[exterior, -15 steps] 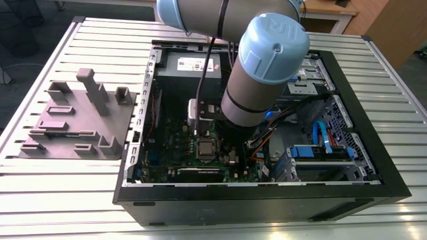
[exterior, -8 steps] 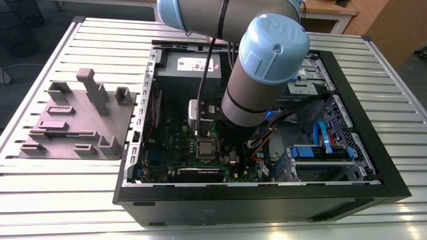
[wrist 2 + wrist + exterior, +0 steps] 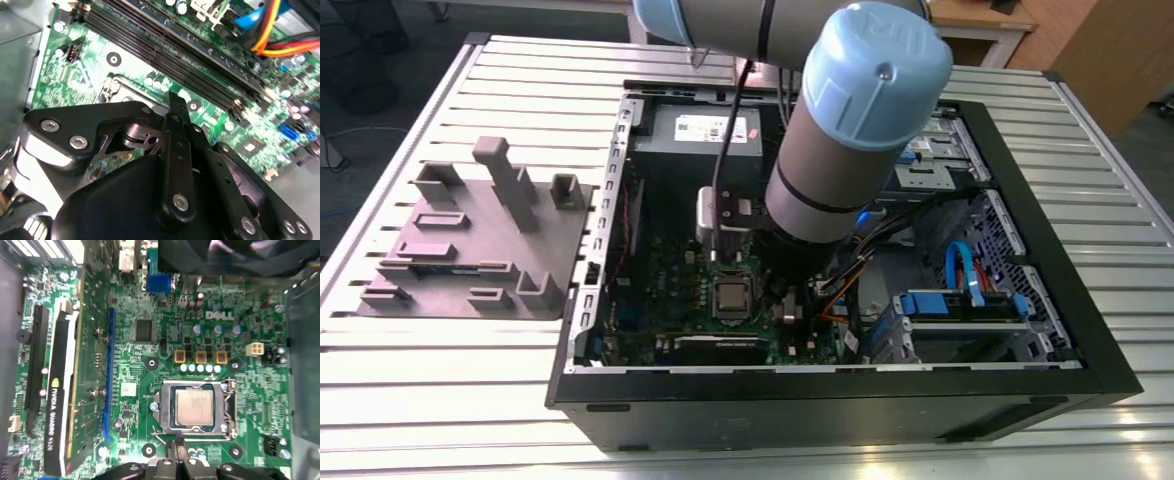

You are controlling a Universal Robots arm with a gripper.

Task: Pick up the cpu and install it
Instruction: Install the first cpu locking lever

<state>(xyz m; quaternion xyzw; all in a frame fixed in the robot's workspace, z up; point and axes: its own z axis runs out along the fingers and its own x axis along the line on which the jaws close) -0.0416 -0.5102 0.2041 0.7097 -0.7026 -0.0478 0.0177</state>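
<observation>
The cpu [image 3: 194,407], a small square chip with a silvery top, lies flat in the metal-framed socket [image 3: 227,410] on the green motherboard. In the exterior view the cpu [image 3: 732,296] shows just below the arm's wrist, inside the open computer case [image 3: 854,405]. My gripper [image 3: 179,445] hovers over the socket's edge, a little off the chip. Its two black fingers are pressed together with nothing between them. In the second wrist view the gripper [image 3: 177,107] points down at the board beside the socket.
A grey holder block [image 3: 480,250] with upright posts stands on the slatted metal table at the exterior view's left. Inside the case are a graphics card [image 3: 60,390], long black memory sticks [image 3: 165,50], orange and yellow cables [image 3: 280,37] and a blue drive bay [image 3: 961,305].
</observation>
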